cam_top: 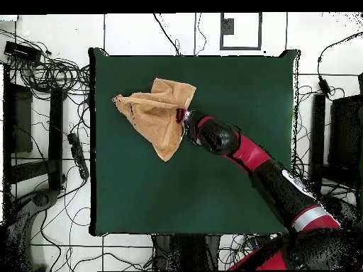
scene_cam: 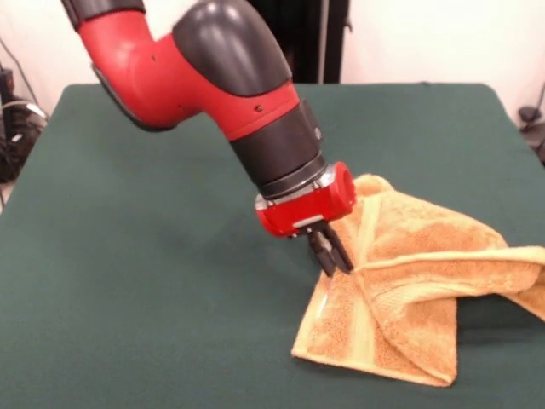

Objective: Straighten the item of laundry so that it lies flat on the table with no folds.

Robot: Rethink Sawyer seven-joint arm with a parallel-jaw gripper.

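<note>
The towel [scene_cam: 409,281] lay crumpled on the table [scene_cam: 153,281], and it was nowhere near flat. In the front view it sat low and to the right, its outermost fold running off the picture's right edge. From overhead the towel [cam_top: 159,113] sat in the upper left part of the green surface [cam_top: 234,184], close to the top edge but fully on the cloth. Its shape was ragged: a broad lower panel spread toward the front camera, a second layer folded diagonally across it, and a long ridge of doubled fabric crossing the middle. The material was thick orange-tan terry, looped and fuzzy, with paler flat woven bands running along its borders and meeting near the centre. One corner stuck up behind the robot's wrist.

The gripper [scene_cam: 330,256] was right at the towel's left edge in the front view, its dark fingers [scene_cam: 324,249] pointing down and slightly sideways, tips at the spot where the pale bands crossed. The fingers stood pressed close together; whether they pinched any cloth between them could not be told from either view. The red wrist housing [scene_cam: 306,204] hung just above the fabric, with the black and red arm [scene_cam: 204,68] slanting in from the upper left. Overhead, the gripper [cam_top: 181,117] touched the towel's right side.

The table was covered in plain dark green cloth, smooth and matte. No containers stood on it.
</note>
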